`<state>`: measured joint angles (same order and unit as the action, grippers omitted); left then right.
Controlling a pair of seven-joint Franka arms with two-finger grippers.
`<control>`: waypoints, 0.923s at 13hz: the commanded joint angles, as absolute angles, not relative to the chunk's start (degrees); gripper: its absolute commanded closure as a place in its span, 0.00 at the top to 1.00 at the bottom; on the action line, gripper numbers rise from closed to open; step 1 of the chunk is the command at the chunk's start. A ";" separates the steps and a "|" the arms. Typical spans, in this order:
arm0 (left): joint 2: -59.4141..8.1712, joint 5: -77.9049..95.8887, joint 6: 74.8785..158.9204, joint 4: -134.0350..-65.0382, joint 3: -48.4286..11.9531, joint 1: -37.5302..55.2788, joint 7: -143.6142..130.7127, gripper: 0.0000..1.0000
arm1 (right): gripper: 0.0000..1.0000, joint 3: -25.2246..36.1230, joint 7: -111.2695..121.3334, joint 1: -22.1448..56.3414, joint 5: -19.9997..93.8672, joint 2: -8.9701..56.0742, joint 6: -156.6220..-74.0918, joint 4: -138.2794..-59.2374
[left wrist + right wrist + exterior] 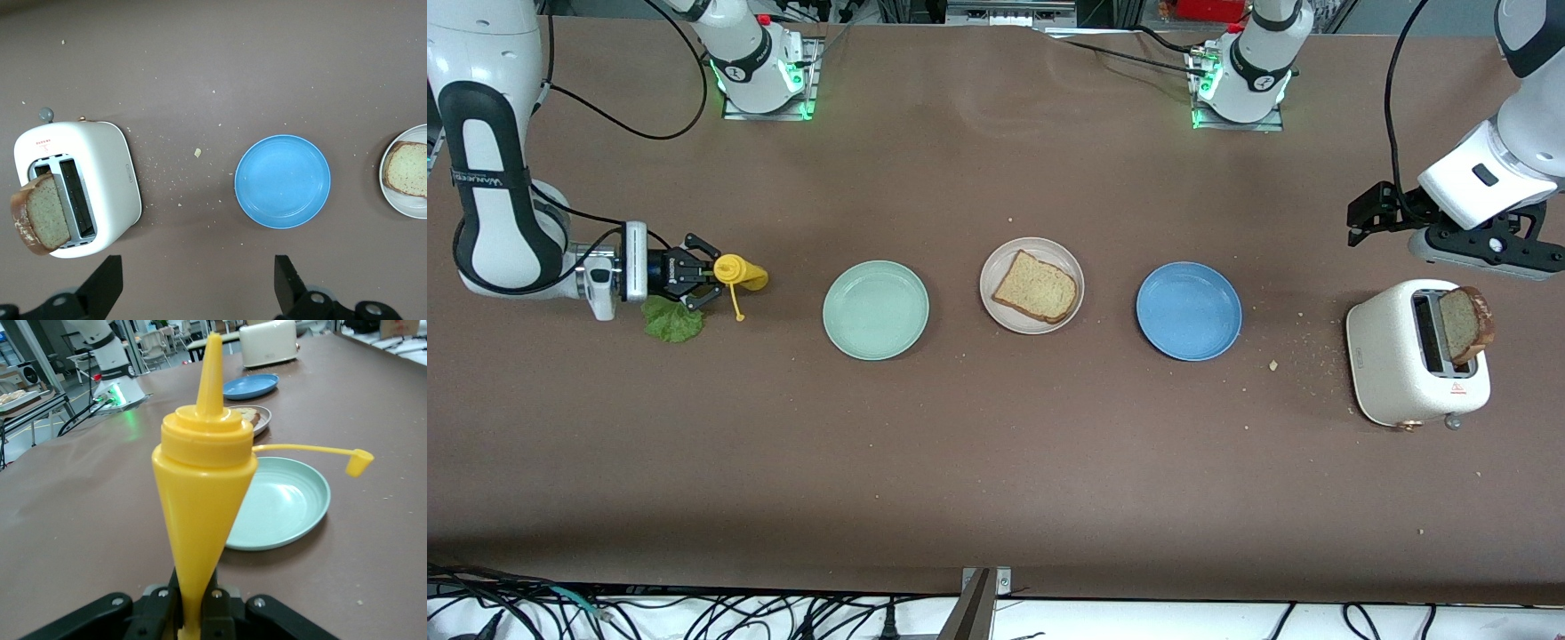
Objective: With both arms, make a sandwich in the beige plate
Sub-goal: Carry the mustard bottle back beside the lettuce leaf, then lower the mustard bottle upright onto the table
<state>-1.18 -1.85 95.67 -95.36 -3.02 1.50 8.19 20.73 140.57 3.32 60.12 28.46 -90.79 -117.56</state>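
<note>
At the middle of the brown matte table sits the beige plate (1032, 285), round, shallow and low-rimmed, and on it lies one square slice of bread (1035, 286), tan and grainy with a darker crust all round, and it's flat on the plate with nothing on top of it; flanking that plate we've got two more of the same smooth round shape, a mint green plate (876, 310) toward the right arm's end and a blue plate (1189, 311) toward the left arm's end, each a touch nearer the front camera and well apart from the beige one; over at the right arm's end the right gripper (710, 277) is down low and lying level, fingers clenched tight on the narrow tail of a glossy yellow squeeze bottle (742, 272), cone-shaped, its pointed nozzle aimed upward and its little cap dangling loose on a thin strap; just beside and under that gripper a crinkly green lettuce leaf (671, 320) rests on the tabletop; swing to the left arm's end and there's a white toaster (1412, 354), rounded and smooth, with a second bread slice (1464, 324) standing up out of one slot and tilting outward, crumbs scattered over the table between toaster and blue plate; the left gripper (199, 283) hangs in the air above the table beside the toaster, fingers (103, 283) spread wide and grasping nothing
</note>
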 commanded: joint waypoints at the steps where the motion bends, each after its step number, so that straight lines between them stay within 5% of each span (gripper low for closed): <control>1: -0.88 -0.97 95.10 -95.36 -2.90 1.41 7.91 1.00 | 0.00 19.69 148.77 0.36 62.75 30.75 -87.81 -117.69; 12: -0.88 -0.97 95.10 -95.36 -2.90 1.41 7.91 1.00 | 0.00 19.51 154.95 -0.62 65.83 38.93 -87.80 -114.61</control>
